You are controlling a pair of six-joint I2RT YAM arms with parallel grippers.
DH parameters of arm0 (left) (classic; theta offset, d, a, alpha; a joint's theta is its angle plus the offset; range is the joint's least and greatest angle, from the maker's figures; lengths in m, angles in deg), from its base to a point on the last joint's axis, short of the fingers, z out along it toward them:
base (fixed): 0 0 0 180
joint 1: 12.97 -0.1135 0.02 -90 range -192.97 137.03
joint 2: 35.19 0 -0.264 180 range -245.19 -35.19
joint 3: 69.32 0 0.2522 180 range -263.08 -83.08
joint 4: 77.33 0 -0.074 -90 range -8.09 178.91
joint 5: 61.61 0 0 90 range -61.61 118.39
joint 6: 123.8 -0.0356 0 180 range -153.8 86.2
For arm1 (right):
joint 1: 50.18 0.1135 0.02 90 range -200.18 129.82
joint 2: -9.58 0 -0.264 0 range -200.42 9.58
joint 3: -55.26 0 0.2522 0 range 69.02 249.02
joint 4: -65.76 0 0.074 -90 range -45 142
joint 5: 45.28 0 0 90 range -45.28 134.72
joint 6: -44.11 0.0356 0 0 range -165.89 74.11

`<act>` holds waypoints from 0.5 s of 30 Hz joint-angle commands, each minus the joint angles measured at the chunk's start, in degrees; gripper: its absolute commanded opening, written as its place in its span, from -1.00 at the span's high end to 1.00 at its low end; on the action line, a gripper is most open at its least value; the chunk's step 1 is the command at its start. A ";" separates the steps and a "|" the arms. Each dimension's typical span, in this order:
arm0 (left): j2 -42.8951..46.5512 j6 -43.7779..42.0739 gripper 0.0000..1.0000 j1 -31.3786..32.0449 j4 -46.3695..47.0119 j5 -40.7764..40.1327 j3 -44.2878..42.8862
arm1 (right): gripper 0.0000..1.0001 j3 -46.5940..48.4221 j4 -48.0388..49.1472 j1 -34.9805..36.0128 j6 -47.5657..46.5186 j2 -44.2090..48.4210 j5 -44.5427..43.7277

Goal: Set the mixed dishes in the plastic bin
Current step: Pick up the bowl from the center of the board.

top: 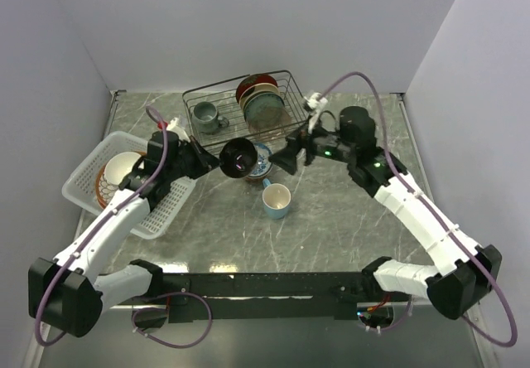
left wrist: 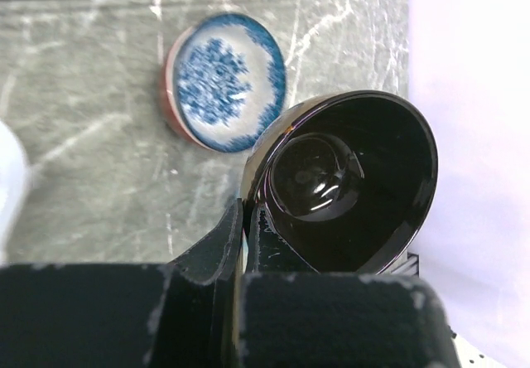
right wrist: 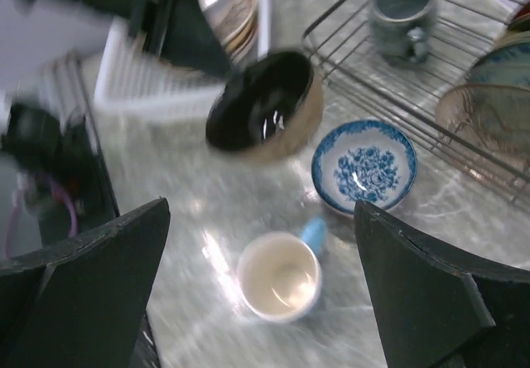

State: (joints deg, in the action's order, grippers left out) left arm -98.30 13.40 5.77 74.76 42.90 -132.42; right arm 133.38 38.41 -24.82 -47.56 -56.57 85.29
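The plastic bin (top: 79, 196) sat at the left side of the table (top: 331, 219). It held a few flat plates (top: 105, 187) with a cream bowl (top: 122, 167) on top, close to the left arm. The black wire rack (top: 236, 94) at the back held a grey mug (top: 205, 118) and upright plates (top: 261, 99).

In front of the rack, the left gripper (top: 203, 159) had its jaws clamped on the rim of a dark glossy bowl (top: 238, 157). The bowl was tipped on edge above the table, seemingly ready to be handed to the right gripper. The right gripper (top: 286, 157) hung opposite, jaws wide apart and empty, near the blue-patterned bowl (top: 262, 167) and the light blue mug (top: 277, 200), both on the table.

From above, the held bowl hid part of the blue-patterned one. The binned plates showed only their edges, so I couldn't count them. The right wrist's view was smeared with blur.
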 commanded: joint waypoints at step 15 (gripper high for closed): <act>5.02 8.43 0.99 10.08 9.84 -11.78 0.21 | -0.27 7.89 -0.39 16.21 19.17 -13.91 -42.52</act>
State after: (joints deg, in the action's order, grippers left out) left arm -95.31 19.09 14.86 76.97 32.25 -131.59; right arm 138.43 37.17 -9.52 -28.26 -70.43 46.59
